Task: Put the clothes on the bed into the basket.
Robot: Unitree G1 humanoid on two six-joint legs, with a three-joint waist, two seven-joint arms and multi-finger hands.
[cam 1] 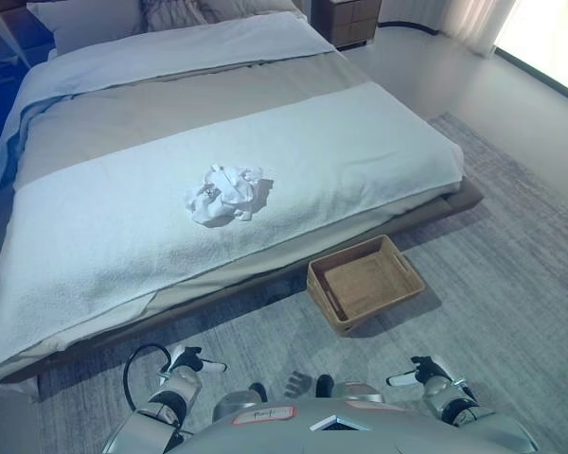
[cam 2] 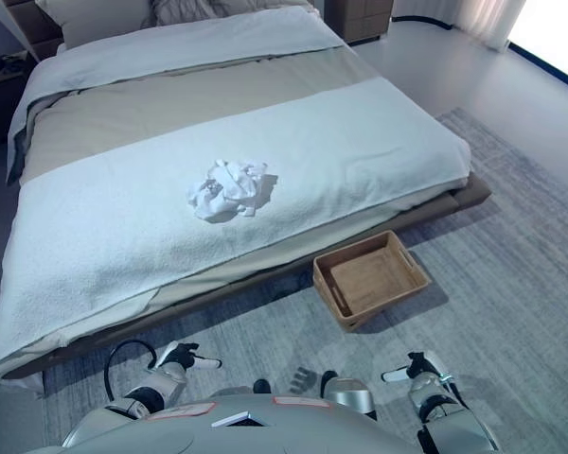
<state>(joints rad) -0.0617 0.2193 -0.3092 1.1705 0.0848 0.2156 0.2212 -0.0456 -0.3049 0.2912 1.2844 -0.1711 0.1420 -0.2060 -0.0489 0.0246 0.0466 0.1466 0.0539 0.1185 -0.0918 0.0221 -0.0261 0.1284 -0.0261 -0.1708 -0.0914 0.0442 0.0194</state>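
A crumpled white garment lies alone on the pale blanket, near the middle of the bed. A shallow woven basket stands on the rug against the bed's near edge, to the right of the garment, with nothing inside it. My left hand hangs low at the bottom left, over the rug and well short of the bed, fingers relaxed and holding nothing. At the bottom right my right hand is likewise open and empty, a little nearer than the basket.
A grey rug covers the floor in front of the bed and to the right. Pillows lie at the head of the bed. A dark nightstand stands beyond the bed's far right corner.
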